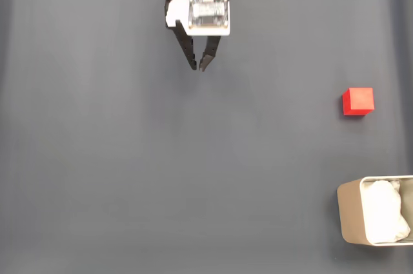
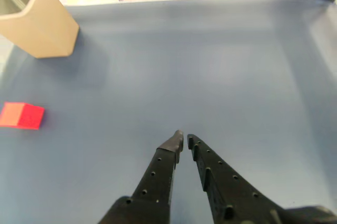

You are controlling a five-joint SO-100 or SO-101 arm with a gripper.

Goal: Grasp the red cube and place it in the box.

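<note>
While the gripper (image 1: 199,66) hung over the top of the dark desk (image 1: 129,171) in the fixed view, its jaws were nearly closed and held nothing. The red cube (image 1: 358,101) lay well apart, on the desk near the right edge, with the box (image 1: 352,216) below it, apart from it.

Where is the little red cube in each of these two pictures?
Fixed view: the red cube lies near the right edge, above the box.
Wrist view: the cube lies at the left edge, below the box.
Shared landmark: the box, the cube's nearest neighbour in both views.
</note>
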